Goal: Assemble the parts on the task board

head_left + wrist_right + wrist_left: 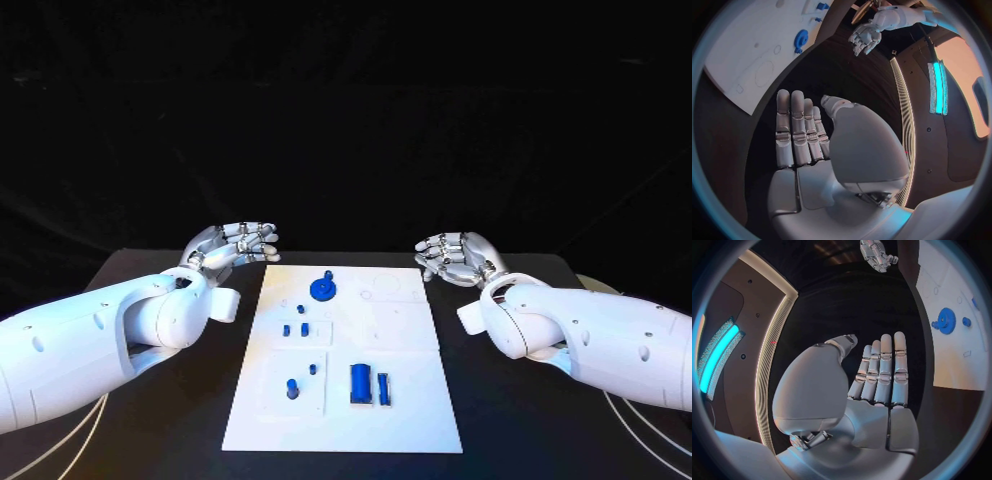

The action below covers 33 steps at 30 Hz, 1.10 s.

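The white task board (397, 345) lies in the middle of the black table. A blue gear-shaped part (325, 289) sits near its far end, with a small blue part (329, 272) just beyond it. Small blue pegs (296, 329) lie at mid-board, a small peg (293, 388) lies nearer the front, and two blue bars (369, 384) lie side by side near the front. My left hand (234, 244) hovers off the board's far left corner, fingers straight and holding nothing (879, 372). My right hand (453, 257) hovers off the far right corner, likewise empty (801, 127). The gear (946, 320) (801, 38) shows in both wrist views.
The board (954, 335) (748, 55) is flanked by bare black table on both sides. My two forearms reach in above the table from the left and right. White cables (635, 420) run over the table at the front right.
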Motion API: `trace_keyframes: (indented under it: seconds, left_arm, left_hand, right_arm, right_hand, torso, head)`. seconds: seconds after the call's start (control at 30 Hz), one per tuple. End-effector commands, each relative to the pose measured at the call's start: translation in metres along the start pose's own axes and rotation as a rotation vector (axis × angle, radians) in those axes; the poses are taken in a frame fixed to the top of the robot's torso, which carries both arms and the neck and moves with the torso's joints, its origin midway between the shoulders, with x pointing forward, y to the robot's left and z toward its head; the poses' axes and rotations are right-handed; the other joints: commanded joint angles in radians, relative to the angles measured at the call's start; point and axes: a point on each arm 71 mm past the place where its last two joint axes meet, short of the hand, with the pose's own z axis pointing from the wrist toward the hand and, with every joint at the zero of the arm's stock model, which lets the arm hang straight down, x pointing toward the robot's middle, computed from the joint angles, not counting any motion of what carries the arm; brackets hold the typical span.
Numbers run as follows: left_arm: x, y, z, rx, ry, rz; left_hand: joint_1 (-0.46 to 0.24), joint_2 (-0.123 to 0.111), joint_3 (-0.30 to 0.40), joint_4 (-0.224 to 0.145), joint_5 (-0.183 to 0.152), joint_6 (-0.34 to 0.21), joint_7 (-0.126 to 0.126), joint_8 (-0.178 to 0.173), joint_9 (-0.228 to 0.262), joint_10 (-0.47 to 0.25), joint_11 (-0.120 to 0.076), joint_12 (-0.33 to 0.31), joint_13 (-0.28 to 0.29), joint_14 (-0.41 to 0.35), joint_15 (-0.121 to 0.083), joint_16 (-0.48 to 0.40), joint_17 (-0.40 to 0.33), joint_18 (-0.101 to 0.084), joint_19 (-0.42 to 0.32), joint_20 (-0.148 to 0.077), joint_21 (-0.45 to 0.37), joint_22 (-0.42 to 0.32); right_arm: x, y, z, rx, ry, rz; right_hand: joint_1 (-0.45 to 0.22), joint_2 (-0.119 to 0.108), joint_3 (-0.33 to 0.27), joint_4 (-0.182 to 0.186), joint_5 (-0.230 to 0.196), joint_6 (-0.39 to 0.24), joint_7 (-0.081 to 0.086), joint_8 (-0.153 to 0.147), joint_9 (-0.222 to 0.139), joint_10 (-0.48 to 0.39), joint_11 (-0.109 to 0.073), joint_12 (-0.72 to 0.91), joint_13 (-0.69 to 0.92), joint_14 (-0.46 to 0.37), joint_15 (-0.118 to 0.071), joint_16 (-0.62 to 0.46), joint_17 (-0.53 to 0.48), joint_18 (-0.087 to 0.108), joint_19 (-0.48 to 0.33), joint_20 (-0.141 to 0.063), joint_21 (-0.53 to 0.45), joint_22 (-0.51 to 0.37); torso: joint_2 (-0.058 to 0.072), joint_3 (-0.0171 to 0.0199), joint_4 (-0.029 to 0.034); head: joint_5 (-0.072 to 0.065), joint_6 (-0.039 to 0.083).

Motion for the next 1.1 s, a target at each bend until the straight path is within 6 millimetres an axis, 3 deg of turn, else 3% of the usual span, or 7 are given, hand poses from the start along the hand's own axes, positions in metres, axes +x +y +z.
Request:
trace_keyframes:
  seconds: [0.03, 0.13, 0.17, 0.43, 0.47, 0.5, 1.1]
  left_arm:
    - [-0.003, 0.001, 0.005, 0.044, -0.078, -0.032]
    - [-0.003, 0.005, 0.011, 0.048, -0.098, -0.033]
    - [0.0, 0.006, 0.009, 0.01, -0.041, -0.01]
    - [0.013, 0.011, 0.002, 0.015, -0.072, 0.006]
    - [0.016, 0.013, 0.001, 0.016, -0.079, 0.01]
    - [0.018, 0.013, 0.0, 0.017, -0.083, 0.012]
    - [0.068, 0.027, -0.034, 0.049, -0.206, 0.082]
  left_hand:
    - [0.013, 0.0, 0.001, 0.011, 0.001, -0.012, -0.009, -0.001, -0.008, 0.009, 0.014, -0.046, -0.027, -0.042, 0.019, -0.084, -0.024, -0.004, -0.043, 0.03, -0.09, -0.061]
    - [0.022, 0.002, 0.0, 0.016, 0.0, -0.017, -0.012, -0.008, -0.02, 0.013, 0.025, -0.097, -0.052, -0.073, 0.035, -0.154, -0.044, -0.002, -0.073, 0.06, -0.171, -0.119]
    - [-0.404, 0.228, -0.485, -0.219, -0.256, -0.827, -0.185, -0.277, -0.38, -0.979, -0.143, -0.344, -0.127, -0.901, -0.105, -0.607, -0.29, -0.17, -0.856, -0.215, -0.417, -0.4]
    - [-0.65, 0.228, -0.485, -0.219, -0.256, -0.827, -0.185, -0.277, -0.38, -0.979, -0.143, -0.344, -0.127, -0.901, -0.105, -0.607, -0.29, -0.17, -0.856, -0.215, -0.417, -0.4]
    - [-1.378, 0.228, -0.485, -0.219, -0.256, -0.827, -0.185, -0.277, -0.38, -0.979, -0.143, -0.344, -0.127, -0.901, -0.105, -0.607, -0.29, -0.17, -0.856, -0.215, -0.417, -0.4]
    - [-1.378, 0.228, -0.485, -0.219, -0.256, -0.827, -0.185, -0.277, -0.38, -0.979, -0.143, -0.344, -0.127, -0.901, -0.105, -0.607, -0.29, -0.17, -0.856, -0.215, -0.417, -0.4]
    - [-1.378, 0.228, -0.485, -0.219, -0.256, -0.827, -0.185, -0.277, -0.38, -0.979, -0.143, -0.344, -0.127, -0.901, -0.105, -0.607, -0.29, -0.17, -0.856, -0.215, -0.417, -0.4]
  right_arm:
    - [-0.001, 0.0, 0.011, -0.034, 0.032, 0.137]
    - [-0.001, -0.001, 0.022, -0.042, 0.027, 0.145]
    - [-0.004, -0.003, 0.018, -0.007, -0.017, 0.053]
    - [0.015, 0.005, 0.008, -0.008, -0.049, 0.138]
    - [0.019, 0.007, 0.005, -0.007, -0.056, 0.157]
    - [0.021, 0.008, 0.004, -0.006, -0.06, 0.167]
    - [0.059, 0.032, -0.028, 0.034, -0.135, 0.356]
  right_hand:
    - [-0.015, -0.011, 0.025, -0.037, -0.009, 0.031, 0.004, -0.051, -0.045, 0.075, 0.006, -0.11, -0.176, 0.022, 0.017, -0.136, -0.087, 0.018, 0.012, 0.019, -0.08, -0.109]
    - [-0.035, -0.003, 0.03, -0.048, -0.009, 0.032, 0.006, -0.077, -0.065, 0.068, 0.021, -0.162, -0.25, -0.007, 0.033, -0.203, -0.126, 0.009, -0.021, 0.034, -0.141, -0.177]
    - [-0.455, 0.193, -0.514, -0.221, -0.156, -0.808, -0.197, -0.329, -0.502, -0.25, -0.123, -0.299, -0.527, -0.997, -0.074, -0.515, -0.487, -0.17, -0.963, -0.169, -0.235, -0.917]
    - [-0.72, 0.193, -0.514, -0.221, -0.156, -0.808, -0.197, -0.329, -0.502, -0.994, -0.123, -0.299, -0.527, -0.997, -0.074, -0.515, -0.487, -0.17, -0.963, -0.169, -0.235, -0.917]
    - [-0.749, 0.193, -0.514, -0.221, -0.156, -0.808, -0.197, -0.329, -0.502, -0.994, -0.123, -0.299, -0.527, -0.997, -0.074, -0.515, -0.487, -0.17, -0.963, -0.169, -0.235, -0.917]
    - [-1.45, 0.193, -0.514, -0.221, -0.156, -0.808, -0.197, -0.329, -0.502, -0.994, -0.123, -0.299, -0.527, -0.997, -0.074, -0.515, -0.487, -0.17, -0.963, -0.169, -0.235, -0.917]
    - [-1.45, 0.193, -0.514, -0.221, -0.156, -0.808, -0.197, -0.329, -0.502, -0.994, -0.123, -0.299, -0.527, -0.997, -0.074, -0.515, -0.487, -0.17, -0.963, -0.169, -0.235, -0.917]
  torso:
    - [-0.012, 0.0055, 0.0031]
    - [-0.014, 0.0088, 0.0026]
    - [-0.008, 0.0038, 0.0022]
    - [-0.048, 0.0213, -0.0057]
    - [-0.055, 0.0243, -0.007]
    - [-0.058, 0.0256, -0.0076]
    - [-0.075, 0.0329, -0.0108]
  head:
    - [0.0, 0.039]
    - [0.001, 0.056]
    - [0.0, 0.035]
    - [0.024, 0.047]
    - [0.028, 0.049]
    - [0.029, 0.049]
    - [0.039, 0.054]
